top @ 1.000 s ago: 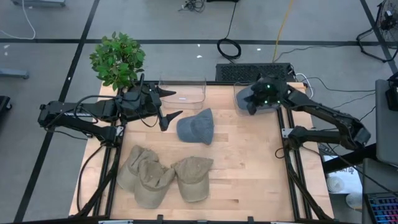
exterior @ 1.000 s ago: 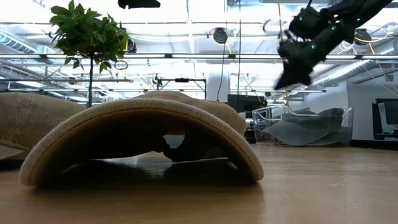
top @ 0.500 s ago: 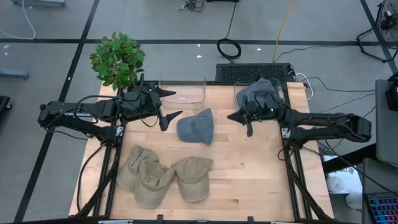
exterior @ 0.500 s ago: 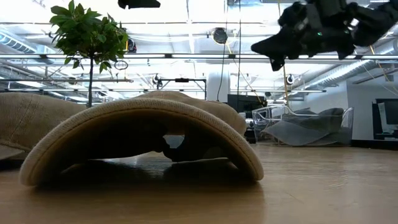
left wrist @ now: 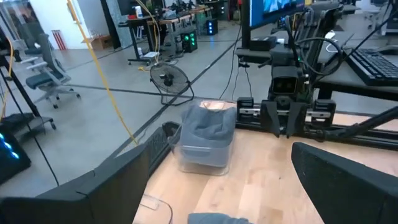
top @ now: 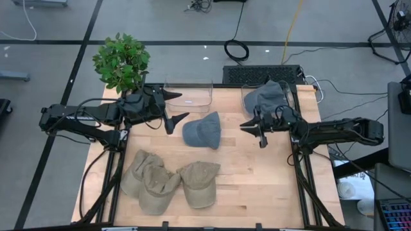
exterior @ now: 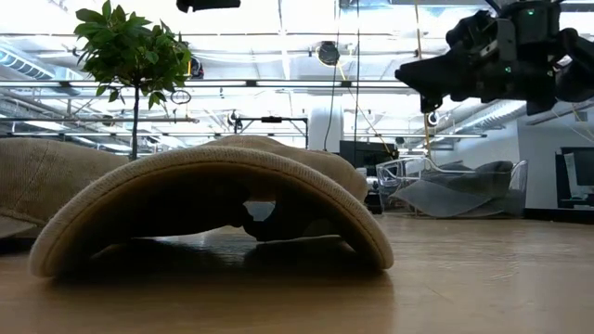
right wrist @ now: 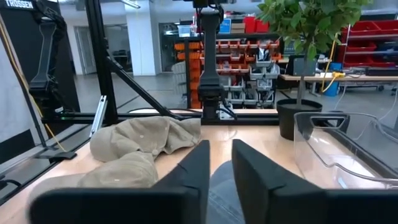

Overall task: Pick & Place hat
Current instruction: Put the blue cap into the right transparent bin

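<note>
A grey-blue hat [top: 202, 130] lies crown up on the middle of the wooden table; its near part also shows in the right wrist view [right wrist: 219, 182]. A second grey hat [top: 268, 96] sits in the clear bin at the far right [left wrist: 207, 132]. My right gripper [top: 252, 133] is nearly closed and empty, above the table just right of the grey-blue hat, fingers pointing toward the table's left; it also shows in the low view [exterior: 419, 85]. My left gripper [top: 176, 106] is open and empty, left of the hat, by the empty clear bin [top: 188, 94].
Three tan hats [top: 170, 181] lie overlapping at the near left; one fills the low view [exterior: 213, 199]. A potted plant [top: 121, 61] stands at the far left corner. Bare wood lies at the near right.
My right gripper has left the far-right bin, gone toward the table's near edge and left toward the grey-blue hat, and turned from pointing down to about level. The grey hat stays in the bin.
</note>
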